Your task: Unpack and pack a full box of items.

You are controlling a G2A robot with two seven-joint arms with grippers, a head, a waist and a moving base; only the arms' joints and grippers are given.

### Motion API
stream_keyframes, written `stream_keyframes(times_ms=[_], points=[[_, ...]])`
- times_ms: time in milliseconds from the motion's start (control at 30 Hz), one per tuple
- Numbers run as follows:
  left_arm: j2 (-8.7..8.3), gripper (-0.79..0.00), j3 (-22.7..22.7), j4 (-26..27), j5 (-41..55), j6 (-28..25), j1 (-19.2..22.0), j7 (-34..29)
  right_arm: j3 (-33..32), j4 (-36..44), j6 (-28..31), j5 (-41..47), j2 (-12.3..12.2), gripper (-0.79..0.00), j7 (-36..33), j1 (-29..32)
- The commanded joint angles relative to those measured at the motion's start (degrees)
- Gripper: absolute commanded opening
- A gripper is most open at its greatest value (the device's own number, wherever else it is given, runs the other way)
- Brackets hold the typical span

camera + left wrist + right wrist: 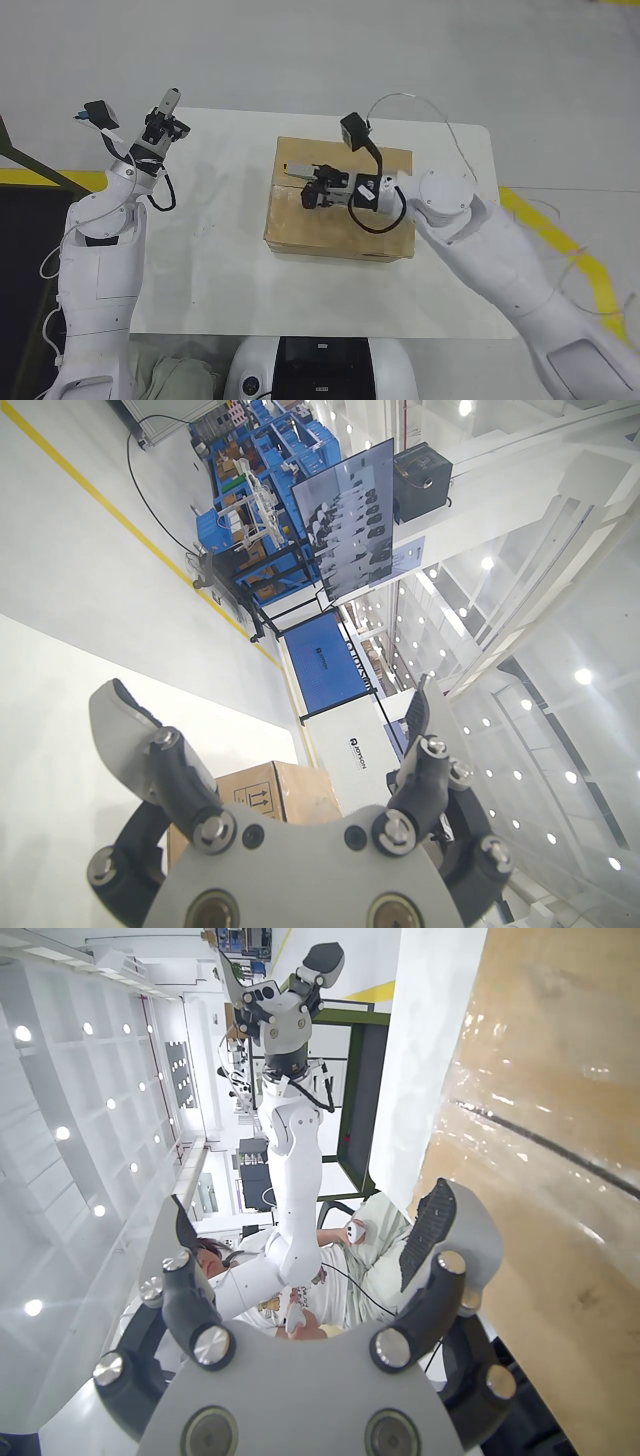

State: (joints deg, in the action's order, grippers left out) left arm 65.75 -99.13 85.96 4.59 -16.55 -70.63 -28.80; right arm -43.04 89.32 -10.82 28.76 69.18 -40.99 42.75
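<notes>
We see a white table (220,260) with a brown cardboard box (340,225) resting on it, close to the middle and a little toward 2 o'clock. The box's flaps are shut, and glossy clear tape runs over the seam on top.

In the top view the right gripper (310,1208) hovers over the box's lid at about its 9 o'clock side. Its fingers are spread wide and grasp nothing. One finger pad lies close to the taped cardboard, though we cannot tell whether it touches.

The left gripper (270,700) is at the table's 10 o'clock corner, well apart from the box. Its fingers are likewise parted wide, and nothing sits between them.
</notes>
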Motion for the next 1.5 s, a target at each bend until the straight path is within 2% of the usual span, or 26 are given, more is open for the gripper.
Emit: stream_keyframes(times_ms=[0, 267, 700, 1067, 1467], points=[[0.0, 0.0, 0.0, 0.0, 0.0, 0.0, 0.0, 0.0, 2.3, -2.6, 0.7, 0.9, 1.3, 0.0, 1.1, -2.0], [0.0, 0.0, 0.0, 0.0, 0.0, 0.0, 0.0, 0.0, 9.9, -10.4, 1.9, 1.4, 6.5, 0.0, 6.4, -7.5], [0.0, 0.0, 0.0, 0.0, 0.0, 0.0, 0.0, 0.0, 12.4, -19.3, 4.3, 2.2, 11.3, 0.0, 6.4, -10.9], [0.0, 0.0, 0.0, 0.0, 0.0, 0.0, 0.0, 0.0, 11.1, -22.2, 2.8, 1.0, 12.4, 0.0, 3.7, -10.3], [0.0, 0.0, 0.0, 0.0, 0.0, 0.0, 0.0, 0.0, 5.1, -16.5, 0.8, -3.7, 10.2, 0.0, 2.2, -5.3]])
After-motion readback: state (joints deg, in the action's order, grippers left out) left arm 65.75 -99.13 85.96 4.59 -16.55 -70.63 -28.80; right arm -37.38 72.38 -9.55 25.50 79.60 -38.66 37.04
